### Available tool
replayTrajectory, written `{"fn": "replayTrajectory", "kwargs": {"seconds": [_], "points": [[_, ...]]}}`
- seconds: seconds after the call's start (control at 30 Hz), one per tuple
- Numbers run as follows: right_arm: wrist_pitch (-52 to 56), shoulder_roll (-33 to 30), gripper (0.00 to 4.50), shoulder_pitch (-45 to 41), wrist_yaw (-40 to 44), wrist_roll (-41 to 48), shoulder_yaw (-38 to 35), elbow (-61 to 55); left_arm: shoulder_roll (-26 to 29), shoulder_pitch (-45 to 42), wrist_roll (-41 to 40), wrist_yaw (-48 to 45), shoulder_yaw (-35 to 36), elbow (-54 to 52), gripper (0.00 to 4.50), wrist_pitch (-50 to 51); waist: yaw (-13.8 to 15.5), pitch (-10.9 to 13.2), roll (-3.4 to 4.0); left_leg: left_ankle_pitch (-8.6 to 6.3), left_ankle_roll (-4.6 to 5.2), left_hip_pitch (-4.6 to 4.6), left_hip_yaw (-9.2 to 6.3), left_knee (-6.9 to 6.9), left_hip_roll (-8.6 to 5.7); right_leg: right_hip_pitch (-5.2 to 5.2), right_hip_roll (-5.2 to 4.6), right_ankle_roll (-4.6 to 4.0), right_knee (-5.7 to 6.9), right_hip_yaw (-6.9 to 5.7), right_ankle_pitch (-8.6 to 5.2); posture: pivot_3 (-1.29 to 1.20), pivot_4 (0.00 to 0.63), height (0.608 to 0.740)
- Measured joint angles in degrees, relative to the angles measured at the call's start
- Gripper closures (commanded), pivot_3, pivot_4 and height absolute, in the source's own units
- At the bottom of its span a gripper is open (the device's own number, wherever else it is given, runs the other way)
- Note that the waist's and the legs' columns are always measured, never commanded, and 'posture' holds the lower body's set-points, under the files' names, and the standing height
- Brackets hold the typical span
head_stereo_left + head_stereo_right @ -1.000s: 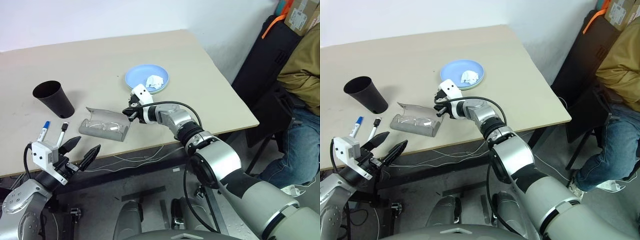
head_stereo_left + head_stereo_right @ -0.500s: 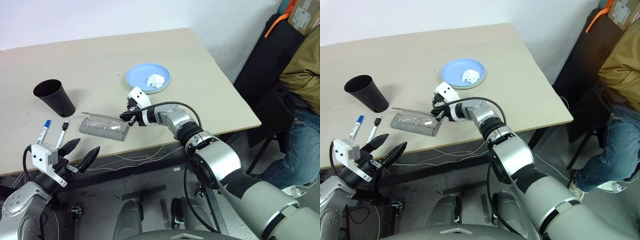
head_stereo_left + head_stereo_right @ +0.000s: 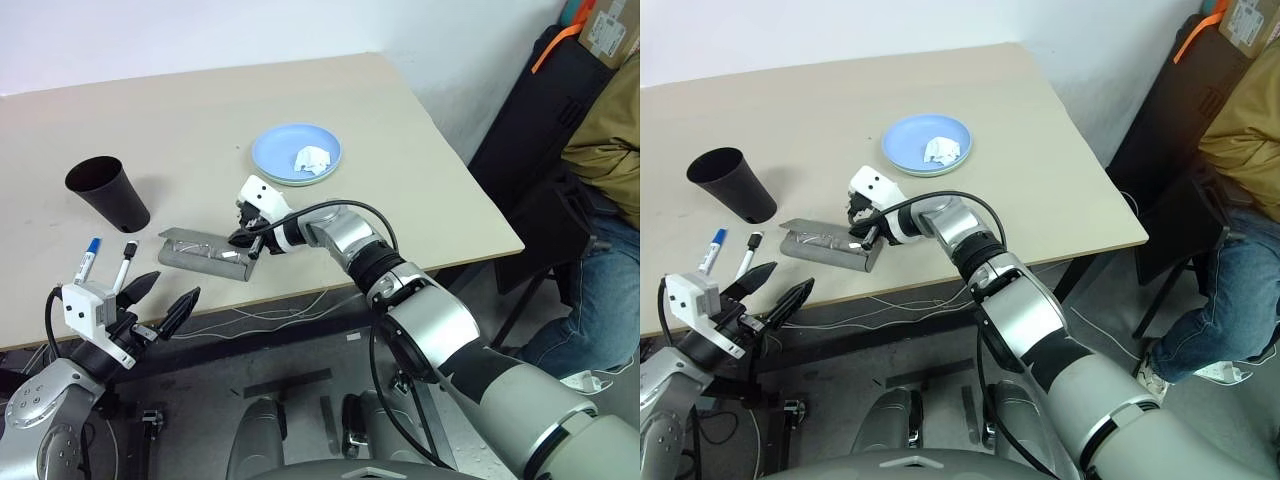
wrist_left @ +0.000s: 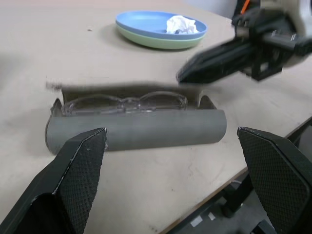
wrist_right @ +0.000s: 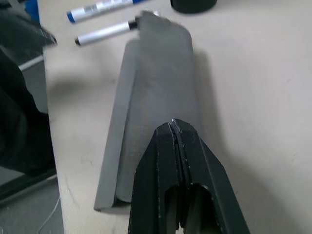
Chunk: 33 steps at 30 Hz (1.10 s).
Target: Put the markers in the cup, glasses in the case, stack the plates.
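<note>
Glasses [image 4: 124,103] lie inside the grey spectacle case [image 3: 205,256], which sits on the tabletop [image 3: 200,130] near its front edge; lid still open, with the glasses in plain view from the left wrist view. Right gripper [image 3: 248,237], fingers pressed together and holding nothing, rests its tip on the lid at the case's right end. Step in hand, as I judge it: pressing the lid shut. To do it well, push downward along the lid's middle rather than at one end, so the case does not skid or pivot toward the markers; watch that no temple arm sticks out to jam the seam. Left gripper [image 3: 158,301] hovers off the tabletop edge in front of the case, fingers wide apart, empty, and could brace the case if it slides. Blue-capped marker [image 3: 88,260] and black-capped marker [image 3: 124,264] lie side by side left of the case; black cup [image 3: 108,194] stands behind them. Light blue plate [image 3: 296,153] sits stacked on the green one behind the case, a crumpled tissue [image 3: 312,158] on top.
</note>
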Motion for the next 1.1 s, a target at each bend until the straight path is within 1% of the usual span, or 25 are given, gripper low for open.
{"fn": "replayTrajectory", "kwargs": {"seconds": [0.43, 0.7, 0.93, 1.1], "points": [[5.7, -0.3, 4.48, 3.5, 2.3, 0.3, 6.7, -10.6, 0.1, 0.0, 0.0, 1.2, 0.0, -0.2, 0.0, 1.2, 0.0, 0.0, 0.01, 0.0, 0.0, -0.01, -0.01, -0.05, 0.01, -0.05, 0.01, -0.03, -0.01, 0.0, -0.03, 0.0, 0.15, 0.706], [5.6, -0.4, 4.48, 5.0, 0.4, 0.2, 10.3, -13.2, 0.2, 0.0, 0.0, 1.4, 0.1, -0.2, 0.0, 1.5, -0.1, 0.1, 0.06, 0.0, -0.01, 0.02, 0.0, -0.06, 0.01, -0.05, 0.01, -0.04, -0.01, 0.0, -0.03, 0.0, 0.15, 0.706], [5.0, -0.4, 4.48, 5.0, -0.6, 0.3, 11.4, -13.1, 0.2, 0.0, -0.8, 2.1, 0.8, -0.2, 0.0, 2.0, -0.1, 0.1, 0.12, -0.01, -0.01, 0.05, -0.03, -0.06, 0.01, -0.03, 0.01, -0.04, -0.01, 0.0, -0.03, 0.0, 0.15, 0.706], [6.8, -0.5, 4.48, 4.6, -0.1, 3.7, 9.2, -13.4, 0.3, -0.1, -2.6, 2.8, 3.2, -0.3, 0.0, 2.5, 0.0, 0.2, 0.08, -0.01, -0.01, 0.0, -0.03, -0.07, 0.02, -0.05, 0.01, -0.04, -0.03, -0.01, -0.03, 0.0, 0.15, 0.706]]}}
